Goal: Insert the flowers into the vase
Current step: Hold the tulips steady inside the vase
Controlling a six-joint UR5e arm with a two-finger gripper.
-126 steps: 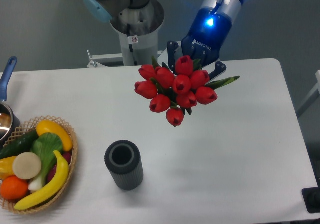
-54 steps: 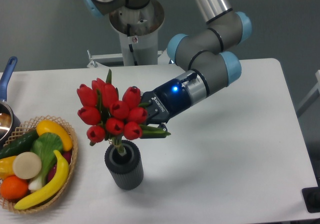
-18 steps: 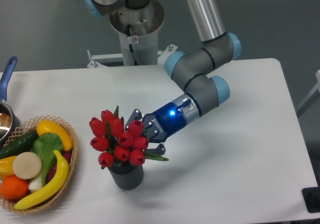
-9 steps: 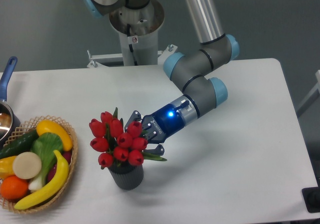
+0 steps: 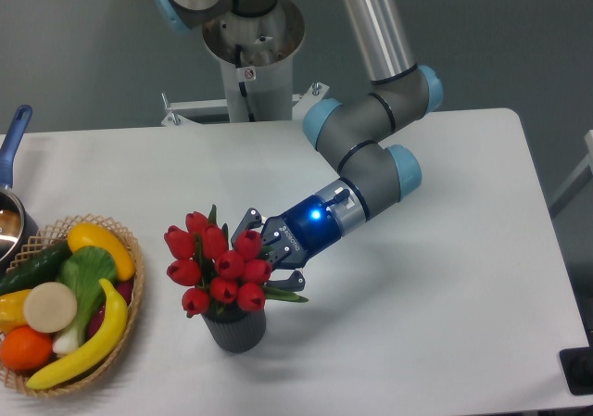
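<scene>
White table [image 5: 445,277], grey wall behind, flowers [image 5: 218,268] in vase [image 5: 236,331], jaws spread beside them.

No text, brand, number or sign but the brand name ROBOTIQ can be read with certainty. Faint white lettering is seen on the dark body of the gripper [image 5: 274,254], close to its blue light, and it reads ROBOTIQ. A small label with a red mark is noted on the robot base column [image 5: 248,69]; its content cannot be read.
</scene>
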